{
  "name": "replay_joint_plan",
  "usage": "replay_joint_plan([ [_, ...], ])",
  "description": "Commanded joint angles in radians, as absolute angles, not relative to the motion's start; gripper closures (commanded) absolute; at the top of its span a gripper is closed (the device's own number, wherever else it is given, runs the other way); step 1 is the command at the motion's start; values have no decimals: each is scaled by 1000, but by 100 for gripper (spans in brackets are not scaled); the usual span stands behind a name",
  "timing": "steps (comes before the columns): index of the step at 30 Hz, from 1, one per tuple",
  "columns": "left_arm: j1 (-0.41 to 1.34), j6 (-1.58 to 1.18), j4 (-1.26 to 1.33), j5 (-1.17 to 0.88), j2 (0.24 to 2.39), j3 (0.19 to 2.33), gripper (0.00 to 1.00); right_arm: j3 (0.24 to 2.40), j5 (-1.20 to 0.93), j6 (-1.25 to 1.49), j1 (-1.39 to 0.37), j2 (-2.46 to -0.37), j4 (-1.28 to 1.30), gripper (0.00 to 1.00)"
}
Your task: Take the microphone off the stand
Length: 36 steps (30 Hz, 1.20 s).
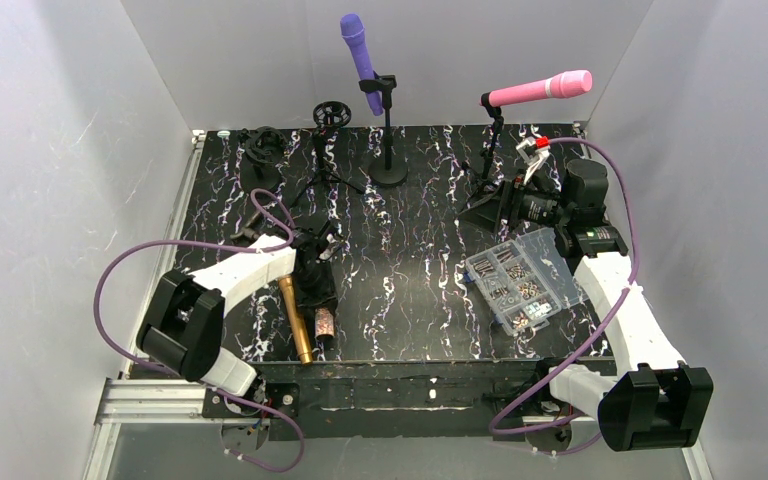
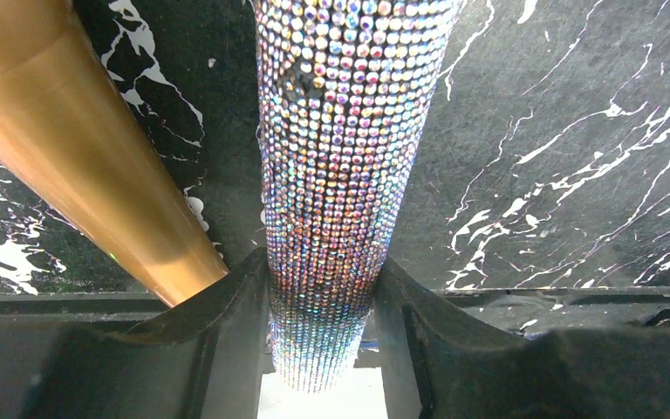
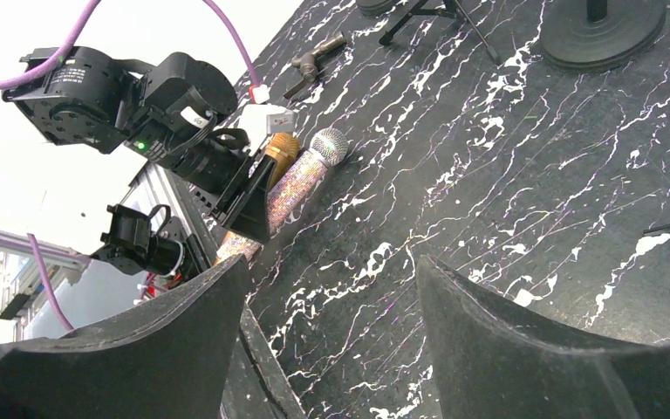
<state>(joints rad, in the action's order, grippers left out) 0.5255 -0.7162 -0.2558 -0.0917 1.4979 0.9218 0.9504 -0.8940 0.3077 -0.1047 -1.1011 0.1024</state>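
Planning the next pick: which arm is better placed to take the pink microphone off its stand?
Right. The right gripper is open and empty, close to the stand holding the pink microphone. The left gripper is shut on the rhinestone microphone and sits farther away.

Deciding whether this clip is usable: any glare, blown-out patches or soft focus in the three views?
Top external: even light, sharp throughout. Left wrist: the rhinestone microphone glitters with pinpoint glints, the gold microphone carries a soft sheen, and the gap below it is blown white. Right wrist: the upper-left background is overexposed, and the near fingers look soft.
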Motion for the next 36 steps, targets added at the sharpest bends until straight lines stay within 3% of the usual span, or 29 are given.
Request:
replay_joint_plan([
  [1,522,-709,-352,-51,1504,889,100,959,-914,313,-100,-1094,56,22],
  [11,522,-712,-327,-49,1545,864,100,958,-920,320,-103,-1094,46,22],
  [21,522,-714,-296,-74,1561,844,82,963,-908,315,-104,-1094,50,22],
  [36,522,-710,-305,-84,1566,872,69,984,-879,280,-104,-1091,105,23],
])
